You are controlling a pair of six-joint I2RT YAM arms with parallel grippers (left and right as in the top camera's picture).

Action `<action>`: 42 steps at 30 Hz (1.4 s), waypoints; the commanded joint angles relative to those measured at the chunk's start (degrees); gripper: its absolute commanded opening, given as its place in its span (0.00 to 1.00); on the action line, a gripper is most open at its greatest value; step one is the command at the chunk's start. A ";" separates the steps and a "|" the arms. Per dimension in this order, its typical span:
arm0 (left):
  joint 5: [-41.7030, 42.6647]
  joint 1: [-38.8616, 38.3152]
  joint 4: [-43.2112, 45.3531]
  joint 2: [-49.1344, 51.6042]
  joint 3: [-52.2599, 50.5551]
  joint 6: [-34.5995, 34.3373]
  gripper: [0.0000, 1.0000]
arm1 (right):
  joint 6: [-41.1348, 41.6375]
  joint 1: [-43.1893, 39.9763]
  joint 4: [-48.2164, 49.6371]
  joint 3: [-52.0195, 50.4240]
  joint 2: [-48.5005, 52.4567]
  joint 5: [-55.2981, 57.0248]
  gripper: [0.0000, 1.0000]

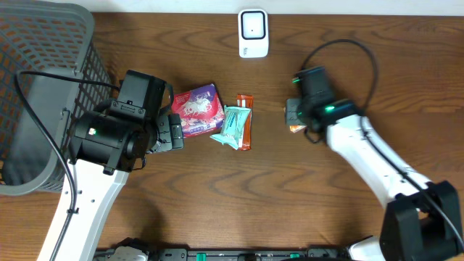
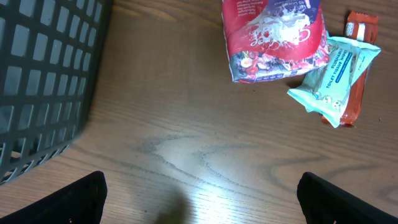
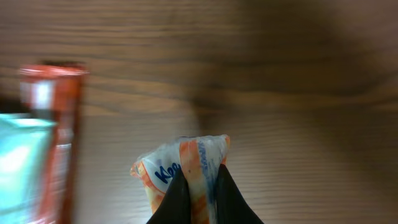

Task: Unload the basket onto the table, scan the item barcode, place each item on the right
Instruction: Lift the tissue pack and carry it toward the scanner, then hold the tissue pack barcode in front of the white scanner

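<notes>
Right wrist view showed the right end effector (image 3: 200, 193) pinching an orange-and-white snack packet (image 3: 186, 158) by one end over the counter (image 3: 298, 124), probably to turn its barcode toward the white scanner (image 1: 253, 32), well apart. The left end effector (image 2: 199, 199) hung spread near the red pouch (image 2: 273, 37), likely waiting.

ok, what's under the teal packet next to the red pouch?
An orange bar lies under the teal packet, with both of its ends poking out on opposite sides. The packet covers the bar's middle, so any print or barcode there can't be seen.
</notes>
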 commanded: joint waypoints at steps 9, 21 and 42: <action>-0.17 0.31 -0.33 0.11 -0.35 0.11 0.98 | -1.46 9.94 0.33 0.68 13.09 33.29 0.01; -0.17 0.31 -0.33 0.11 -0.35 0.11 0.98 | 7.15 4.44 2.58 2.32 8.28 17.73 0.01; -0.17 0.31 -0.33 0.11 -0.35 0.13 0.98 | 5.49 -3.02 14.43 4.50 3.17 2.69 0.01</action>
